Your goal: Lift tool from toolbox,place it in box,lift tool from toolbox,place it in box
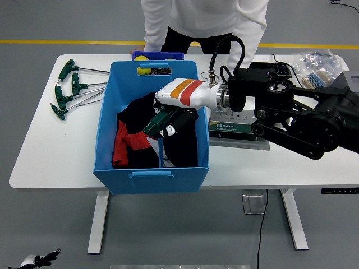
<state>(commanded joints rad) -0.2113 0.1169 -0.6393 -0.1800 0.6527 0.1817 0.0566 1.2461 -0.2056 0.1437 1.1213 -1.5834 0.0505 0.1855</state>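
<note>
1. Green-handled T-wrench [158, 124] is gripped by the right hand [171, 120], fingers curled round its handle, shaft hanging down.
2. Tool is held inside the blue box [106, 120], over black & red cloth [130, 140].
3. More green wrenches [67, 88] are laid on the table [50, 151], left of box.
4. Toolbox rack [238, 128] is seen just right of box.

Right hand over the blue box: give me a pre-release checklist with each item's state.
1. Right hand grips the green-handled tool: ok.
2. Tool is inside the blue box walls: ok.
3. Shaft points down toward the black and red cloth: ok.
4. Tool tip resting on the cloth: cannot tell.
5. Person's hands clear of the box: ok.
6. Left hand position: ok, away from the box.
</note>
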